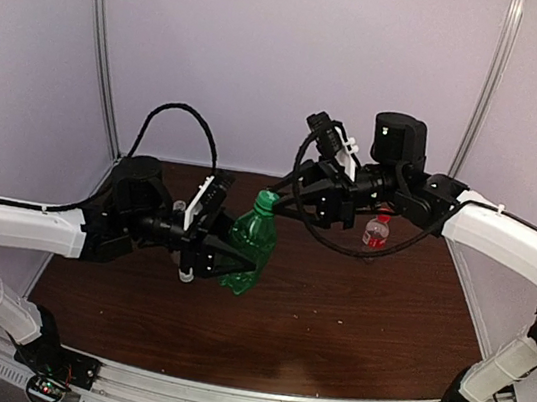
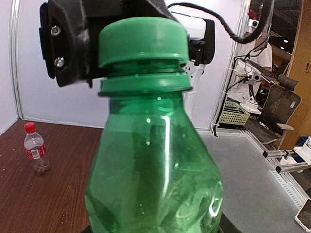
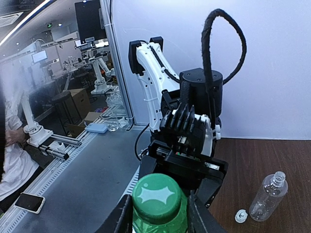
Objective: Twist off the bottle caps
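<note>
My left gripper [image 1: 215,252] is shut on the body of the dark green bottle [image 1: 250,244] and holds it upright above the table. The bottle's green cap [image 3: 159,196] sits on its neck. My right gripper [image 3: 160,221] stands around that cap, slightly open, with a thin gap showing on the right side. In the left wrist view the green bottle [image 2: 153,165] fills the frame, and the right gripper's dark body is behind the cap [image 2: 143,41]. A small clear bottle with a red label [image 1: 376,233] and a red cap [image 2: 30,127] stands upright on the table at the back.
A clear unlabelled bottle [image 3: 269,196] stands open-necked on the brown table [image 1: 331,322], with a white cap [image 3: 240,216] lying beside it. White walls enclose the table at the back and sides.
</note>
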